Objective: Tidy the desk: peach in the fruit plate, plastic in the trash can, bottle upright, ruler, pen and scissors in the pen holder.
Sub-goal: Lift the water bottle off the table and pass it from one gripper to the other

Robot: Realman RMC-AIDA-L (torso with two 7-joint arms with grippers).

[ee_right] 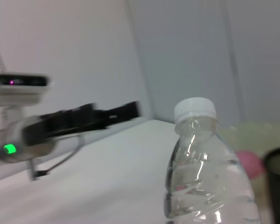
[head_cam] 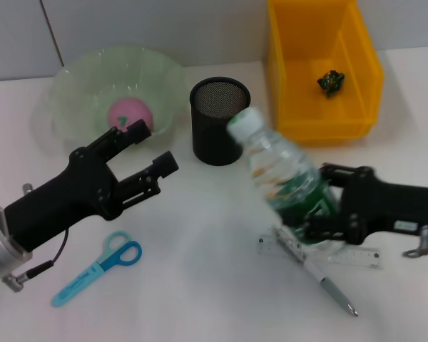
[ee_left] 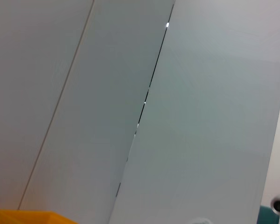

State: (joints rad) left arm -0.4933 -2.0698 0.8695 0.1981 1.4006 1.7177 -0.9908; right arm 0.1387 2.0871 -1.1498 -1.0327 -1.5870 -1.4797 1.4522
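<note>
Head view shows the right end effector closed around the lower body of the water bottle, holding it tilted above the white counter. The bottle's long axis slants from its base by the fingers up toward the white cap, which points toward the black mesh pen holder and overlaps its rim in this picture. In the right wrist view the bottle fills the foreground, cap uppermost.

Under the bottle's base lies the clear ruler, its long axis running across the counter, and the pen lies slantwise with its tip toward the near edge. The blue scissors lie on the left side of the counter, handles toward the pen holder.

The left end effector hovers with its fingers spread and nothing between them, just in front of the pale green fruit plate, where the pink peach sits. The yellow bin stands behind the pen holder's right, a crumpled dark green scrap inside it.
</note>
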